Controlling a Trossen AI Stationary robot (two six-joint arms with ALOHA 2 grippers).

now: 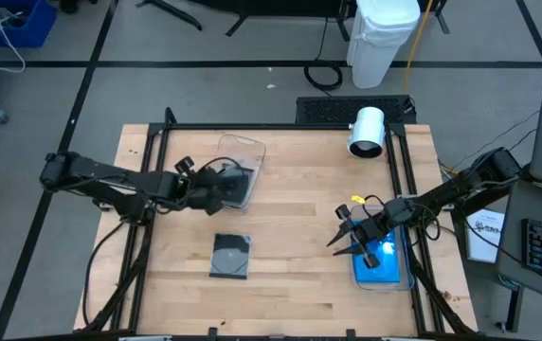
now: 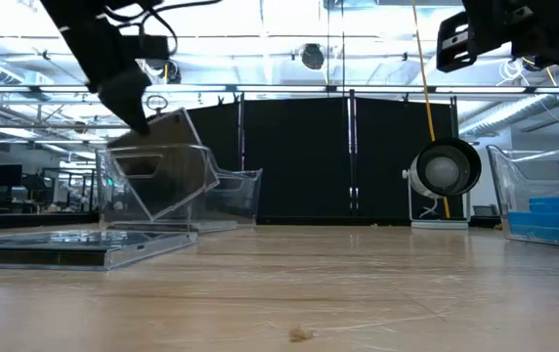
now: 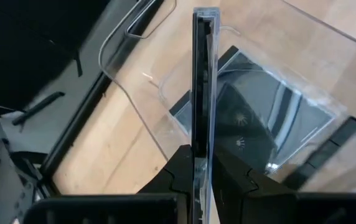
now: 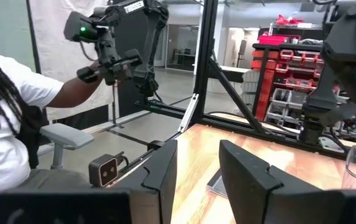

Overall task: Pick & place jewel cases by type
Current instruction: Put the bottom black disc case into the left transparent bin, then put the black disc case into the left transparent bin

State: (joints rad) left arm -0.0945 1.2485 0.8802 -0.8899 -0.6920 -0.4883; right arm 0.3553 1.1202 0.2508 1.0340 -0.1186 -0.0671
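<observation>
Left of centre in the high view, the left gripper [image 1: 222, 186] pinches a thin dark clear-fronted jewel case [image 3: 203, 93] edge-on over a clear rectangular plastic tub [image 1: 243, 152]. The right gripper [image 1: 345, 241], fingers apart and empty, hovers beside a tub of bright blue cases [image 1: 382, 258] at lower right.

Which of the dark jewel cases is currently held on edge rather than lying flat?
The one pinched in the left gripper, the held jewel case, above the clear tub. The other dark case lies flat on the table.

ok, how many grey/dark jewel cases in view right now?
3 visible: one held edge-on in the left tool above the clear tub, one lying flat inside that tub, one on the table in front. More may be hidden underneath.
</observation>
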